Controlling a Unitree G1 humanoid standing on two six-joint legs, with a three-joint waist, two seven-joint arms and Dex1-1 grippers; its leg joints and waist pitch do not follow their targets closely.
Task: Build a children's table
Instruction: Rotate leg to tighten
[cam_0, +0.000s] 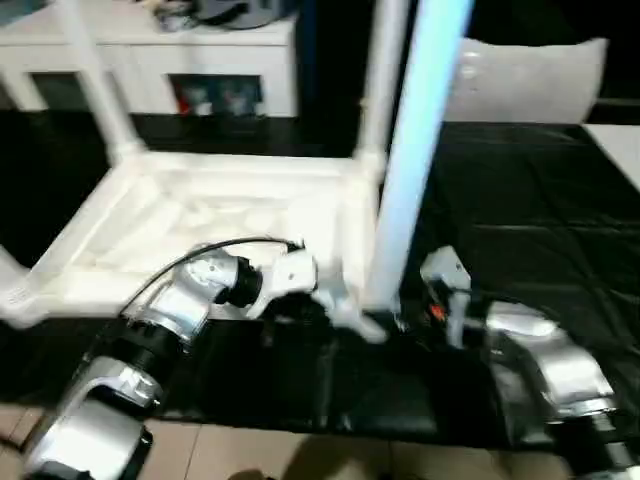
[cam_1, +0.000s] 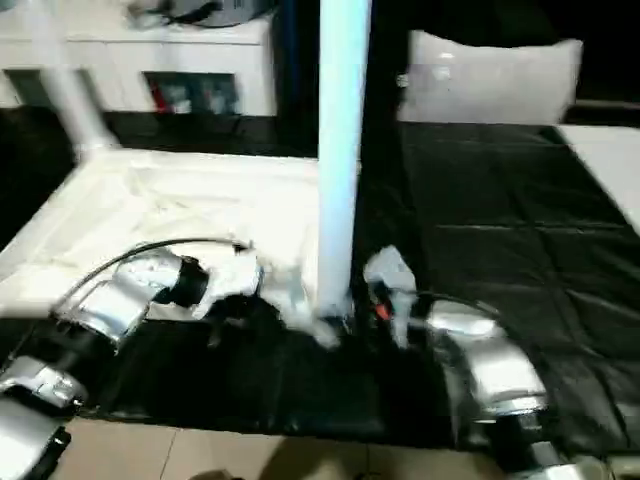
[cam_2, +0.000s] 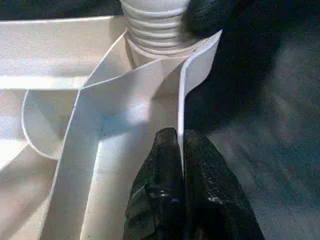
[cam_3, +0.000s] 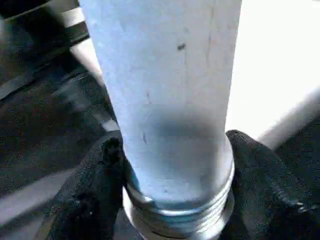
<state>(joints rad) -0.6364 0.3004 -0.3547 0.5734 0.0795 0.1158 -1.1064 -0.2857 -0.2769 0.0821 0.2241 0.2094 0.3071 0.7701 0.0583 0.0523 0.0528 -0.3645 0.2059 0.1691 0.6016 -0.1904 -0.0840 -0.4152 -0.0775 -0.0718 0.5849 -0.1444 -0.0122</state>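
Two legs already stand in the far corner sockets of the upturned table top (cam_0: 200, 225), which lies ribs-up on the black-covered counter (cam_0: 540, 210); you have a third leg (cam_0: 415, 150) upright at the near corner. Nearest you, your left gripper (cam_2: 180, 150) has its jaws pinched together on the top's thin rim wall beside that socket, steadying it. Your right gripper (cam_3: 172, 165) has its jaws clamped on the leg just above its threaded end. I judge this leg not fully seated, and a fourth already stands at the near left corner. Beyond stands a white cabinet (cam_0: 150, 60).
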